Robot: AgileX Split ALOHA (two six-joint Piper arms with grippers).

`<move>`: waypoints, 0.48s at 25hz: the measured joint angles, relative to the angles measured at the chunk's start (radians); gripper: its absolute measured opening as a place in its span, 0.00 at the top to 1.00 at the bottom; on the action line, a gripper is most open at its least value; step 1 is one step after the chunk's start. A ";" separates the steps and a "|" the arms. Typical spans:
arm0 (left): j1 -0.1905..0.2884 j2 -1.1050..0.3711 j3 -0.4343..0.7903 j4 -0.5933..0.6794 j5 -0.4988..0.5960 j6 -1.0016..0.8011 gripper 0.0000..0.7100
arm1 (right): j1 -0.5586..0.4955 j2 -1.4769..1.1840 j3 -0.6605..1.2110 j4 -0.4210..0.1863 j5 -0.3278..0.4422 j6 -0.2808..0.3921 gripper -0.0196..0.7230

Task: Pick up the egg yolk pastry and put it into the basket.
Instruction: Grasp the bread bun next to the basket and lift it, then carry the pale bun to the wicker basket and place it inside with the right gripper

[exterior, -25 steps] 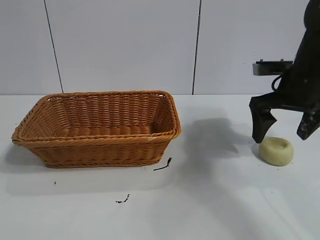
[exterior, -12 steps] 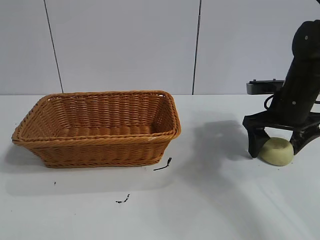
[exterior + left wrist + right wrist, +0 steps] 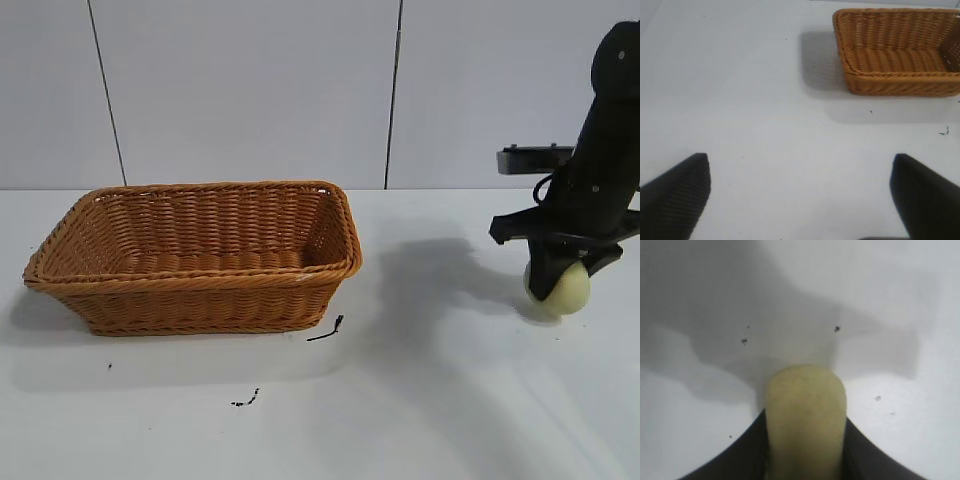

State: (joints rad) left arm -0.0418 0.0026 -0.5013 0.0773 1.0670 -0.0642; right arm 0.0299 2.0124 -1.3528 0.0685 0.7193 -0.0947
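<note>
Right tool [image 3: 560, 285]: closed narrowly on the egg yolk pastry [image 3: 566, 288], which sits clamped between its two dark fingers [image 3: 543, 278]. In the right wrist view the fingers press against both flanks of the pastry [image 3: 805, 420], with no gap visible on either side. The pastry hangs at the tool's tip, at the right side of the white counter [image 3: 430, 400]; its lower edge is very close to the surface, and whether it touches the counter cannot be told. A shadow lies on the counter beside it.

Left tool [image 3: 800, 195]: spread wide, both fingertips [image 3: 680, 190] apart and holding nothing, over bare counter, out of the exterior view.

The basket [image 3: 200, 250] stands upright on the left half of the counter, well apart from the pastry and the right tool. Small dark marks [image 3: 327, 330] lie on the counter just in front of the basket's near right corner.
</note>
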 joint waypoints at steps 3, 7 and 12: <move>0.000 0.000 0.000 0.000 0.000 0.000 0.02 | 0.000 -0.102 -0.005 0.000 0.028 0.000 0.73; 0.000 0.000 0.000 0.000 0.000 0.000 0.02 | 0.000 -0.155 -0.113 0.001 0.130 0.000 0.73; 0.000 0.000 0.000 0.000 0.000 0.000 0.02 | 0.016 -0.105 -0.320 0.005 0.264 0.000 0.73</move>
State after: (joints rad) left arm -0.0418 0.0026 -0.5013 0.0773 1.0670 -0.0642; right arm 0.0457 1.9071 -1.6729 0.0732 0.9831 -0.0947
